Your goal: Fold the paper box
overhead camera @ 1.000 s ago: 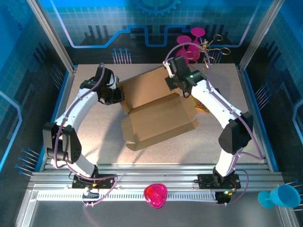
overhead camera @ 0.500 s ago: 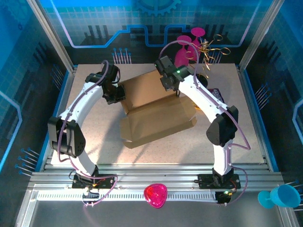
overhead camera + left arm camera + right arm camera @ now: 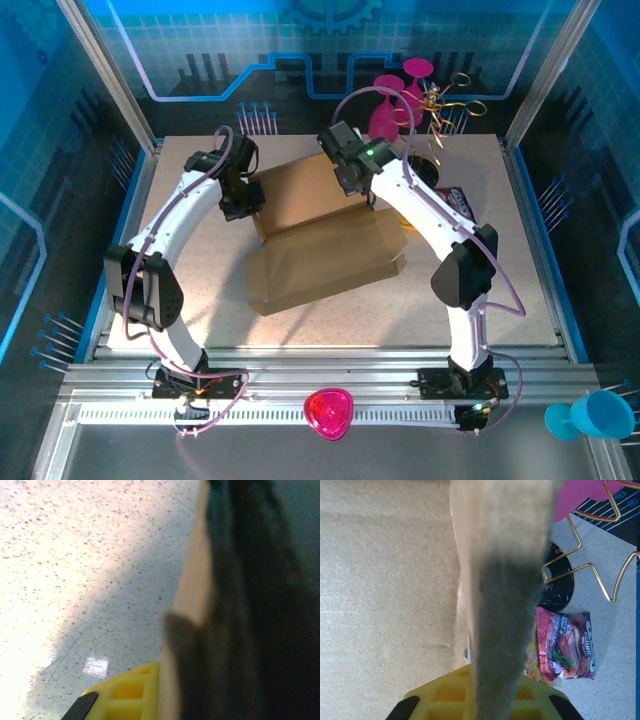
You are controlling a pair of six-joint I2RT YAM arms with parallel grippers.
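The paper box (image 3: 320,250), plain brown cardboard, lies mid-table with its rear panel raised. My left gripper (image 3: 245,200) is at the box's rear left corner. In the left wrist view a cardboard edge (image 3: 192,580) runs right against one yellow finger (image 3: 125,695); the other finger is hidden behind the dark flap, so the left gripper (image 3: 170,690) looks shut on it. My right gripper (image 3: 350,182) holds the raised rear panel from above. In the right wrist view that flap (image 3: 505,605) stands edge-on between the yellow fingers (image 3: 440,695) of the shut right gripper (image 3: 492,700).
A purple-yellow snack packet (image 3: 458,197) (image 3: 565,645) lies right of the box. Pink cups (image 3: 395,100) and a gold wire stand (image 3: 450,100) are at the back right. A pink heart-shaped dish (image 3: 328,413) sits on the front rail, and a blue cup (image 3: 598,413) stands at the far right.
Both grippers barely moved, while the box slid left and folded lower. The right arm swung away from the snack packet, uncovering it.
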